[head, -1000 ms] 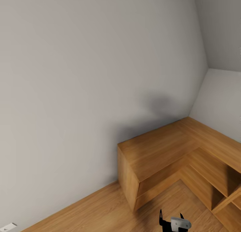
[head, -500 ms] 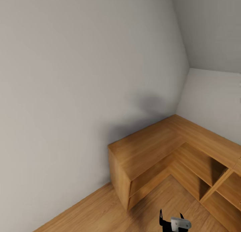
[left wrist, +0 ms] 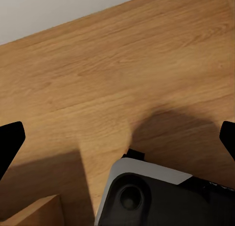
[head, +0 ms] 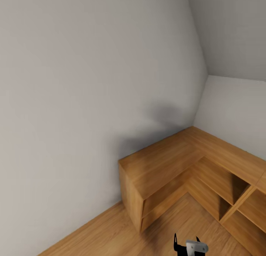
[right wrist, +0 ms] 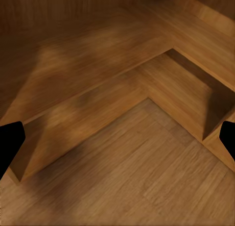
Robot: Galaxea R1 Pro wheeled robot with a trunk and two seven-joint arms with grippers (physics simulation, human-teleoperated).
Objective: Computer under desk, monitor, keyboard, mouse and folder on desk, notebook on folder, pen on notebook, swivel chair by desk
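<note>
Matt grey wall [head: 92,82], smooth wood-grain shelf unit [head: 162,163] and plank floor [left wrist: 122,74].

no readable text, labels, or signs

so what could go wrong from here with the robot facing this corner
1. The L-shaped wooden shelf unit sits low and close ahead; driving forward could bump the base or the right pincer into it.
2. The grey wall is close on the left, leaving little room to turn.
3. Both pincers look open with nothing between the fingers, so task work is still ahead.

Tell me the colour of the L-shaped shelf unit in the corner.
Warm light-brown wood, like the floor; the shelf unit shows best in the head view.
</note>
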